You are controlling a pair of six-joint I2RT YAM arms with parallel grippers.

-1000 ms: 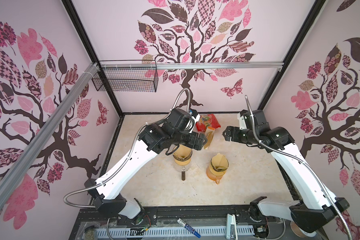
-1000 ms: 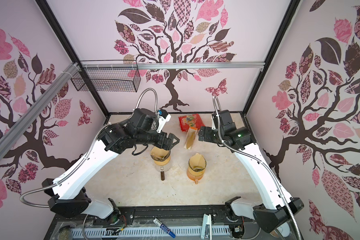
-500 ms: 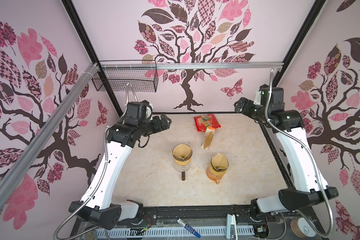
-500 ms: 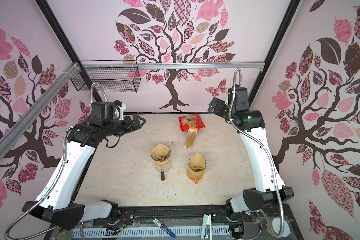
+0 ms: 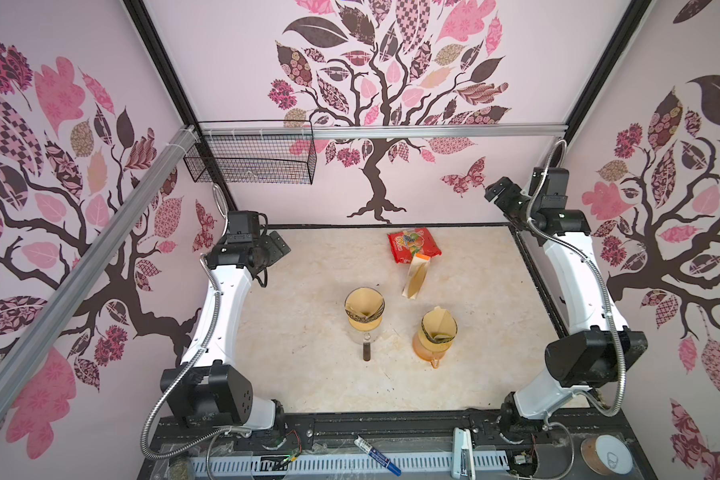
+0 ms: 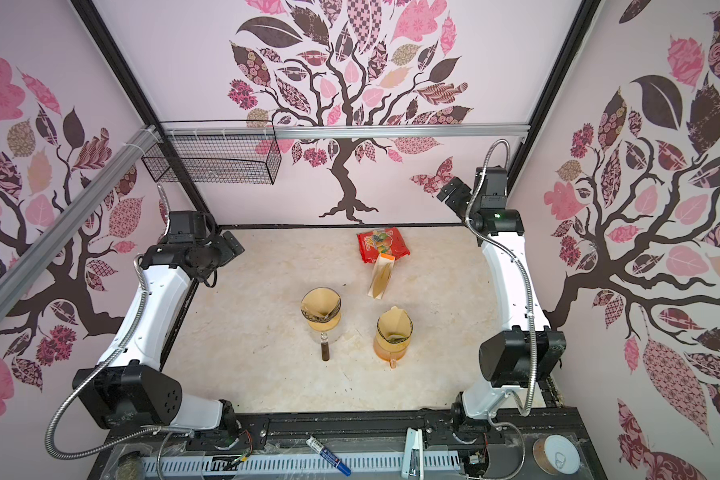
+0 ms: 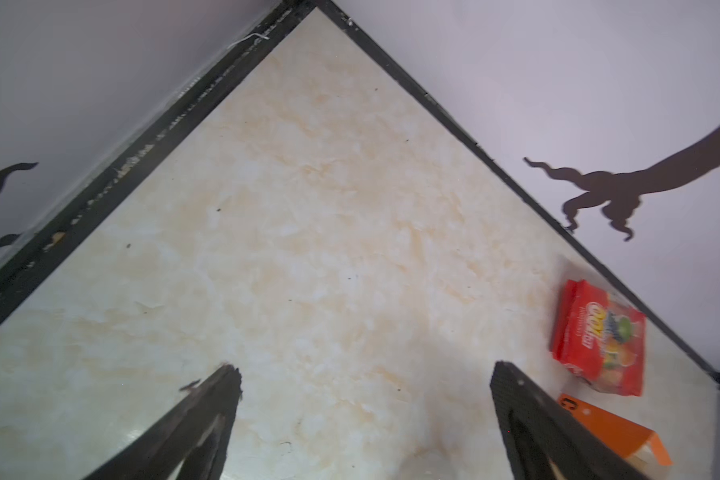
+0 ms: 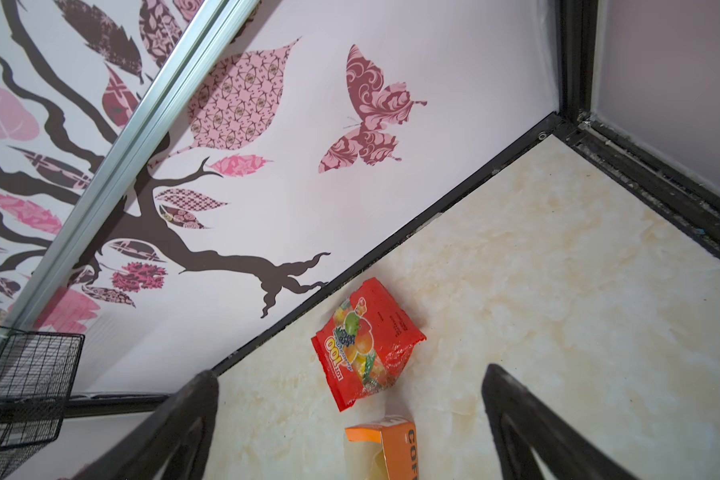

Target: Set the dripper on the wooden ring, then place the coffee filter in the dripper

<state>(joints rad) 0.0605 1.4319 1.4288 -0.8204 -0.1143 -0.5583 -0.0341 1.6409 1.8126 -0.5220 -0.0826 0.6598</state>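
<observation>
- Left wrist view shows the left fingers (image 7: 204, 415) spread wide with nothing between them, over bare worktop (image 7: 308, 208). In both top views that arm is folded along the left edge near the back-left corner, apparently to leave the middle free.
- Just left of the worktop's centre, a dripper (image 5: 365, 318) stands upright on a clear glass server (image 5: 364, 334). The coffee filter (image 5: 362, 301) sits opened inside the cone with its rim just above the dripper's edge, so the task looks done here.
- Toward the back edge an orange filter box (image 5: 415, 278) stands upright, probably the supply of papers. A red snack packet (image 5: 413, 246) lies just beside its far end, close to the back edge, and seems unrelated to the job.
- Right of centre, nearer the front edge, a second dripper (image 5: 438, 332) on an orange jug (image 5: 431, 353) also holds a paper filter (image 5: 435, 324).
- The right fingers (image 8: 516, 428) are wide apart and empty. They are raised by the back-right corner, well apart from every object, which suggests a resting pose.
</observation>
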